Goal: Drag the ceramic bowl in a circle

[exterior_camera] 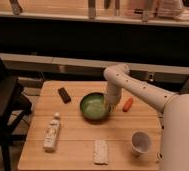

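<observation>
The ceramic bowl (pixel 93 107) is round, dark green outside and paler speckled green inside. It sits near the middle of the wooden table (pixel 78 145). My white arm comes in from the right and bends down over the bowl's right side. The gripper (pixel 108 105) is at the bowl's right rim, its tip down against or just inside the rim. The arm's wrist hides the contact point.
A small orange object (pixel 128 104) lies just right of the gripper. A black object (pixel 64 94) lies left of the bowl. A white bottle (pixel 51 132) lies at front left, a pale packet (pixel 101 151) at the front, a white cup (pixel 140 142) at front right. A dark chair (pixel 3 105) stands left of the table.
</observation>
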You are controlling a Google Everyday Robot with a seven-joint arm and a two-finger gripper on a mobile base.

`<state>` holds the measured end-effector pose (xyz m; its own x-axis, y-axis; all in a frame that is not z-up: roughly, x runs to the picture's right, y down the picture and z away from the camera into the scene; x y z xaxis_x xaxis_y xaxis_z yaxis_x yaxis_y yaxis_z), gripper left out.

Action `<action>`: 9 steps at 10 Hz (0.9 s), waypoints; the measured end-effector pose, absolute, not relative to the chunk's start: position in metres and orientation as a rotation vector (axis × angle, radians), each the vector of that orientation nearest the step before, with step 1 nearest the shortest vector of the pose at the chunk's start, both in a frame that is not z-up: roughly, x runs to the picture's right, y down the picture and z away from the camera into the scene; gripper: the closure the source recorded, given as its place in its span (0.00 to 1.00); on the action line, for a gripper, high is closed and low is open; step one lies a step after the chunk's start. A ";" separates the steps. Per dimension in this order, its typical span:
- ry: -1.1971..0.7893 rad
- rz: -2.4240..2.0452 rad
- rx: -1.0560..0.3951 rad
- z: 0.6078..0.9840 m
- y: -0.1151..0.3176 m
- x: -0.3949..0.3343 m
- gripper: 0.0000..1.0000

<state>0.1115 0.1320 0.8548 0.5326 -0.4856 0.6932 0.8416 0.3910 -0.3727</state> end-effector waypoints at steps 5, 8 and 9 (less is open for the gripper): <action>-0.532 -0.864 -0.798 0.852 0.131 0.110 0.96; -0.535 -0.842 -0.816 0.851 0.132 0.109 0.96; -0.537 -0.846 -0.818 0.851 0.132 0.105 0.96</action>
<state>0.1047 0.1322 0.8511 0.5638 -0.4383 0.7000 0.8200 0.3987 -0.4107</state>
